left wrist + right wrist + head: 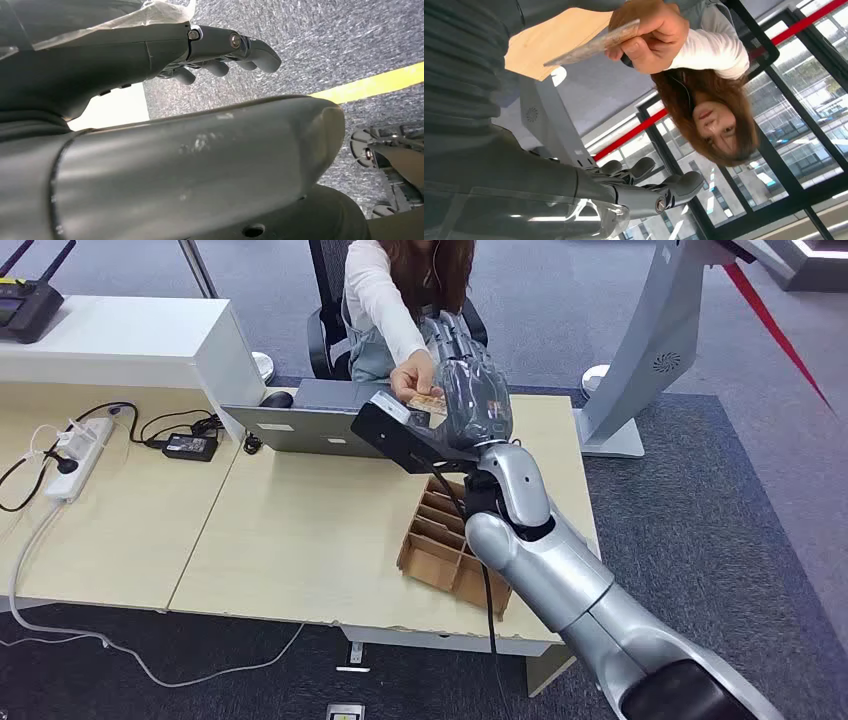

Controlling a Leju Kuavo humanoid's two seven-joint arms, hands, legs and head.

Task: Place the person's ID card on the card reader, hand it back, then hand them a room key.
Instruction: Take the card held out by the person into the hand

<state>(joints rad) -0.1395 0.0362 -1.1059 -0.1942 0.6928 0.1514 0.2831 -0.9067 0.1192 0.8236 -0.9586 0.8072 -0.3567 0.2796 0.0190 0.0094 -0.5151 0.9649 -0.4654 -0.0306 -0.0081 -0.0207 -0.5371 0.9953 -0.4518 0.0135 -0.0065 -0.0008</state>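
Light wood desk (300, 530) centre frame on grey carpet; laptop (300, 425) upper centre. Right hand (470, 390) raised over the far side of the desk, fingers loosely spread, holding nothing. ID card (425, 400) pinched in the person's hand (412, 375), beside the robot's palm. Left hand (220, 55) empty, fingers loosely curled over the carpet.

We see the ID card (425, 400), thin and pale, pinched in the person's hand (412, 375) beside the robot's right hand.
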